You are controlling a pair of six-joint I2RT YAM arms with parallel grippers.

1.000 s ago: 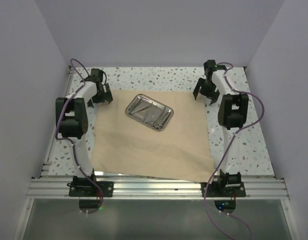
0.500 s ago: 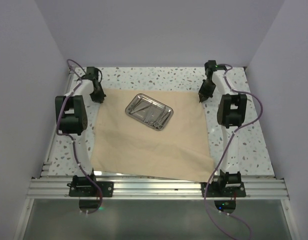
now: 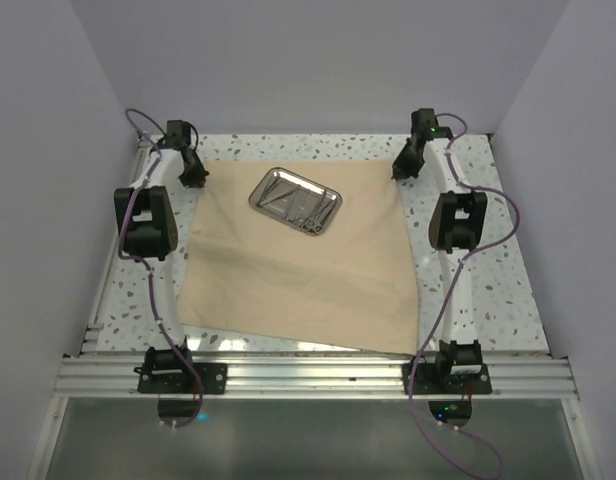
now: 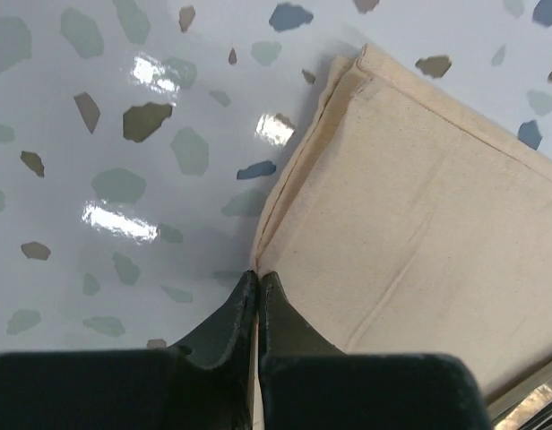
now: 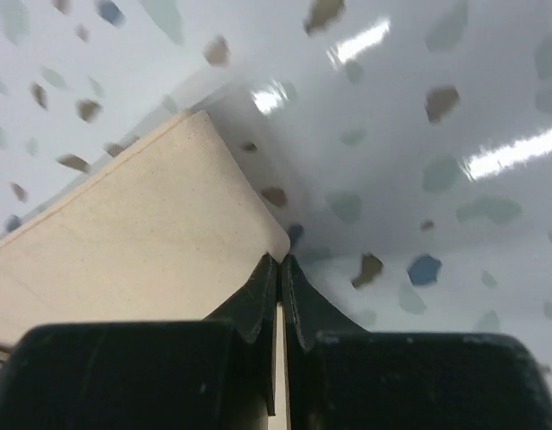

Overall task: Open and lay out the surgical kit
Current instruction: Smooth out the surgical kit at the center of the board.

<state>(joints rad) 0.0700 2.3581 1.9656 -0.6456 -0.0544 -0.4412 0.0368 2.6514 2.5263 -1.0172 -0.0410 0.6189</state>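
The beige cloth wrap (image 3: 288, 260) lies spread flat on the speckled table. On its far half sits the steel tray (image 3: 296, 200), with slim silver instruments (image 3: 308, 212) inside. My left gripper (image 3: 195, 178) is shut on the cloth's far left edge; in the left wrist view the fingertips (image 4: 258, 276) pinch the hem of the cloth (image 4: 410, 206). At the far right corner, my right gripper (image 3: 400, 170) is shut too. In the right wrist view it (image 5: 280, 260) pinches the rounded corner of the cloth (image 5: 142, 224).
The speckled tabletop (image 3: 508, 290) shows on both sides of the cloth and along the back wall. Grey walls close in the left, right and far sides. A metal rail (image 3: 318, 375) with both arm bases runs along the near edge.
Both grippers have gone from open to shut on the cloth's far corners. They have moved toward the back wall, and the cloth and tray have slid that way with them.
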